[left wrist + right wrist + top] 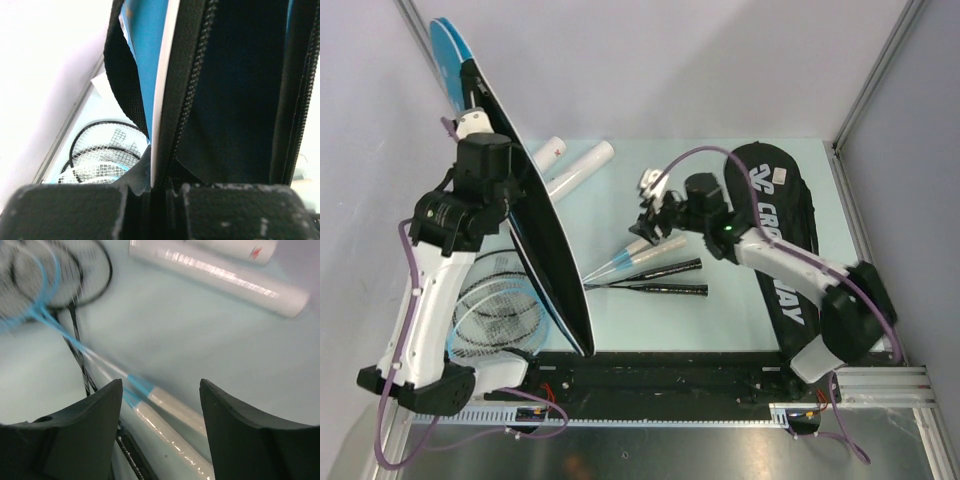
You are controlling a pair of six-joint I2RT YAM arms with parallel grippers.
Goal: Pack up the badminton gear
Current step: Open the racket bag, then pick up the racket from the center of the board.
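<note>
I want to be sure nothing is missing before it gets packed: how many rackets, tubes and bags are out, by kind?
White-handled rackets: 2
Black-handled rackets: 2
White tubes: 2
Bags: 2, the blue-black bag and the black bag
Total: 8

The left bag [550,262] is black with blue lining and white edging, the right bag [790,200] black with white lettering, the tubes [582,168] white, and two racket handles [172,410] white with blue bands and two black.
</note>
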